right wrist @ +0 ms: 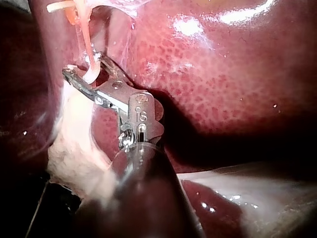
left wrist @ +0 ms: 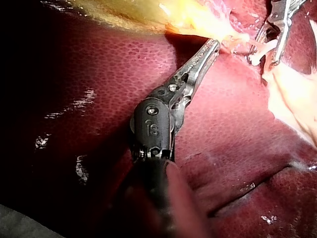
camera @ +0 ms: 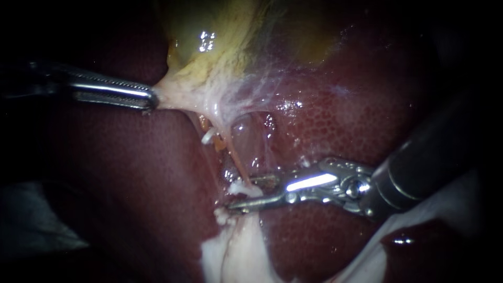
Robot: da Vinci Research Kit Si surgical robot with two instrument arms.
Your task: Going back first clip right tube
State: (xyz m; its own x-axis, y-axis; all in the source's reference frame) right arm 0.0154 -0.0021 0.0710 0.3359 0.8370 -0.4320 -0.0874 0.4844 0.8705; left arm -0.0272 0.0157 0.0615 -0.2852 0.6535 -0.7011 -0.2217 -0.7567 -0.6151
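The left instrument (left wrist: 214, 43) lies over the liver (left wrist: 89, 74), its serrated jaws closed on pale tissue (left wrist: 225, 37) at their tip. The yellow gallbladder (left wrist: 129, 15) lies ahead of it. Just beyond its tip, the right instrument (left wrist: 266, 52) holds its jaws apart around a pale tube (left wrist: 258, 55).

I'm working at a surgical bench. Wet, dark-red liver (camera: 131, 209) fills every view, with the yellowish gallbladder (camera: 209, 31) above it. My left instrument (camera: 151, 98) and right instrument (camera: 238, 196) are both steel-jawed, seen close up through the endoscope.
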